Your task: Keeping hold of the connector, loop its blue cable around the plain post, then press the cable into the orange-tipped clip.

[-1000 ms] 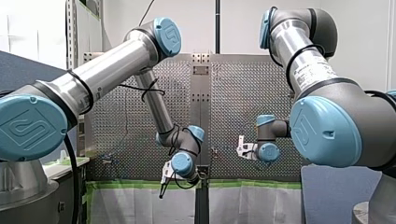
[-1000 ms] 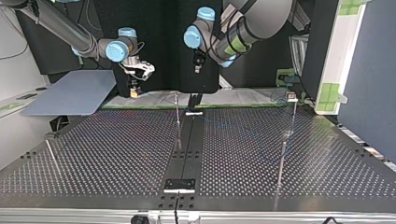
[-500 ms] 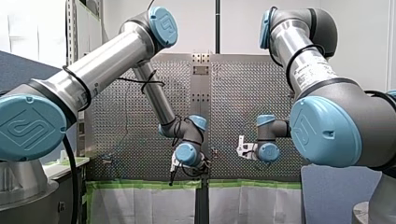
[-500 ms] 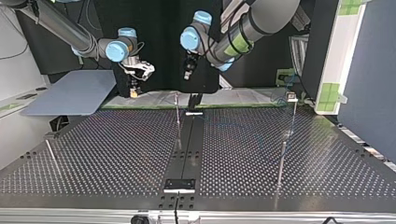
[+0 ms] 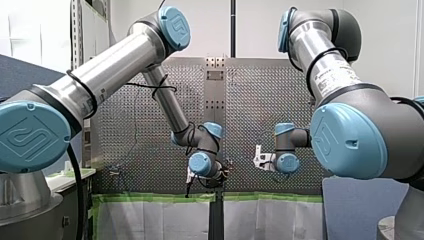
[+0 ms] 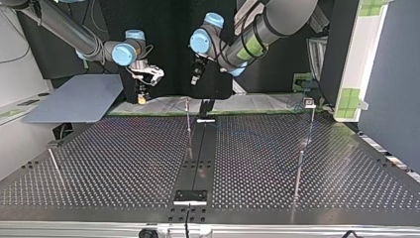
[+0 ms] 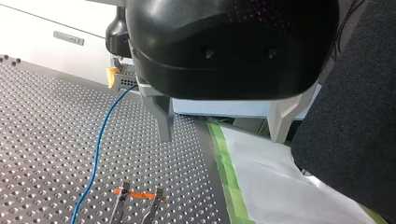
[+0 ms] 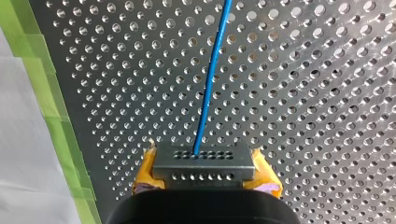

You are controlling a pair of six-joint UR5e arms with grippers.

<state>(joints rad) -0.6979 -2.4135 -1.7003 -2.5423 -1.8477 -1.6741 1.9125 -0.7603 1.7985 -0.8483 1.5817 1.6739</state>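
Gripping connector in right gripper, with cable leading ahead; holding left gripper open over table, near clip.

A perforated metal surface with a dark centre strip. Thin upright posts stand on it; a blue cable trails beside an orange-tipped clip. Green tape edges it.

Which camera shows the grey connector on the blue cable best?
The right wrist view: the connector sits close up between my right gripper's yellow pads. The left wrist view shows it far off, the top view tiny, the front view not clearly.
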